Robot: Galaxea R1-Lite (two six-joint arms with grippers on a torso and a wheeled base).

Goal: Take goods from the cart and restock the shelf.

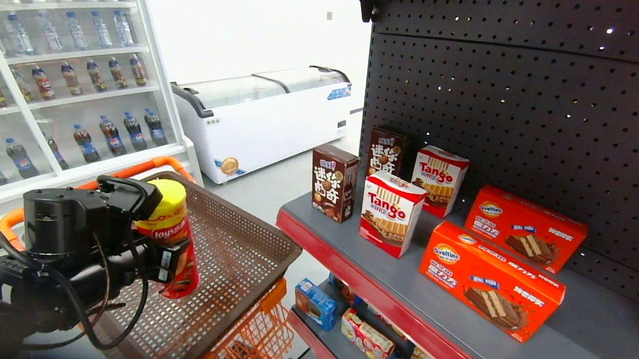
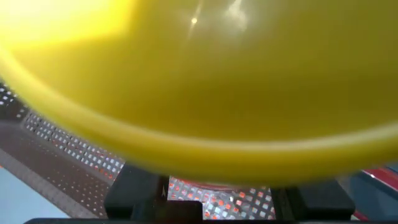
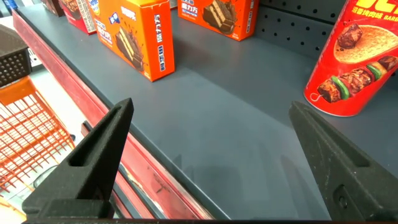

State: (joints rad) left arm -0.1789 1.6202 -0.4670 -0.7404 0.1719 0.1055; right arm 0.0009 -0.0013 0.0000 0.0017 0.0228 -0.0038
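Head view — chip can [image 1: 167,222] upright in left tool [image 1: 176,262], above cart basket [image 1: 242,245]

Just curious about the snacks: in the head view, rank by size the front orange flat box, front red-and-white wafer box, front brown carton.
Largest first:
Orange flat box
Red-and-white wafer box
Brown carton, only slightly smaller
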